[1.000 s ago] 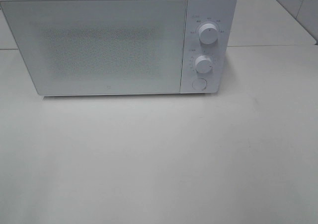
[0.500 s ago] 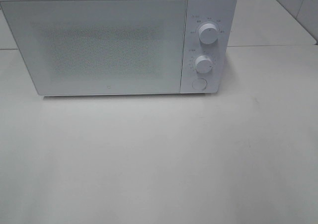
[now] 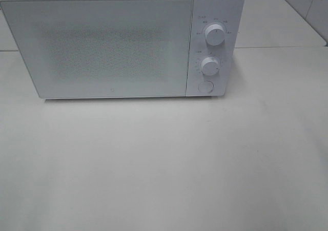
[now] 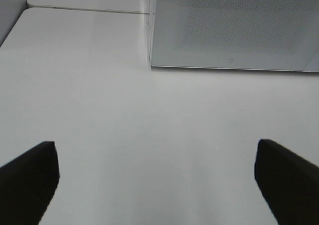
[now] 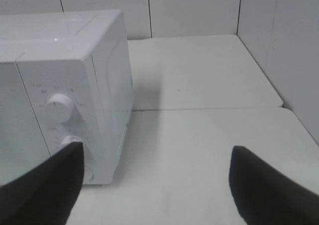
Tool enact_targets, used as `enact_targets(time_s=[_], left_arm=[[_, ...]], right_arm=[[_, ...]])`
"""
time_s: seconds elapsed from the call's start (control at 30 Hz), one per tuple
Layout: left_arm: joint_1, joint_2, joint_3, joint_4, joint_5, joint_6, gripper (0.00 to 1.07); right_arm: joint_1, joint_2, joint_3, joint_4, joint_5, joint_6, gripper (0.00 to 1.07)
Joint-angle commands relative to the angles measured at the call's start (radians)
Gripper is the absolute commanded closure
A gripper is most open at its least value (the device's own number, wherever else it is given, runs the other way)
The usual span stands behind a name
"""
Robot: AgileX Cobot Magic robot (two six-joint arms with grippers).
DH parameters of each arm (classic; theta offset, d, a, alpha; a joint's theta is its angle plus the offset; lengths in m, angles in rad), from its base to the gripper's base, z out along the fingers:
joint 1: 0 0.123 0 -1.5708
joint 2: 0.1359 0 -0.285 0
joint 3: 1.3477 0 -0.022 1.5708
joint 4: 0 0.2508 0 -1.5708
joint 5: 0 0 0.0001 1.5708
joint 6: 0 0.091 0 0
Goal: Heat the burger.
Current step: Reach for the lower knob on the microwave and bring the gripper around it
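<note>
The burger is out of view in every frame. A white microwave (image 3: 113, 44) stands at the back of the table with its door shut; its two knobs (image 3: 214, 35) and round button (image 3: 205, 87) sit on the right panel. Neither arm shows in the exterior high view. In the left wrist view my left gripper (image 4: 157, 180) is open, its dark fingers (image 4: 30, 177) wide apart over bare table, facing the microwave door (image 4: 234, 25). In the right wrist view my right gripper (image 5: 154, 185) is open with nothing between its fingers (image 5: 45, 190), near the microwave's knob side (image 5: 60, 108).
The white table (image 3: 169, 164) stretches in front of the microwave. A seam (image 5: 199, 109) joins it to a second tabletop behind. Tiled walls (image 5: 189, 8) close the back and right side.
</note>
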Motion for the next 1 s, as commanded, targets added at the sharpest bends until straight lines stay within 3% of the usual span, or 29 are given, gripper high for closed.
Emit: enact_targets(time_s=[0.03,0.53,0.6,0.8,1.0], left_arm=[[0.001,-0.017,0.002,-0.001,0.002,-0.001,0.07],[0.001,-0.017,0.002,-0.001,0.002,-0.001,0.07],[0.001,-0.017,0.002,-0.001,0.002,-0.001,0.07],[0.001,-0.017,0.002,-0.001,0.002,-0.001,0.07],[0.001,-0.017,0.002,-0.001,0.002,-0.001,0.07]], right_arm=[[-0.005,0.073,0.001,-0.004,-0.122,0.014,0.31],[-0.005,0.433,0.046,0.012,-0.583,-0.069,0.31],[-0.002,0.539,0.071,0.076,-0.721,-0.141,0.31],[0.002,0.633,0.098,0.133,-0.852,-0.201,0.31],[0.143,0.786,0.115,0.304,-0.983,-0.342,0.31]])
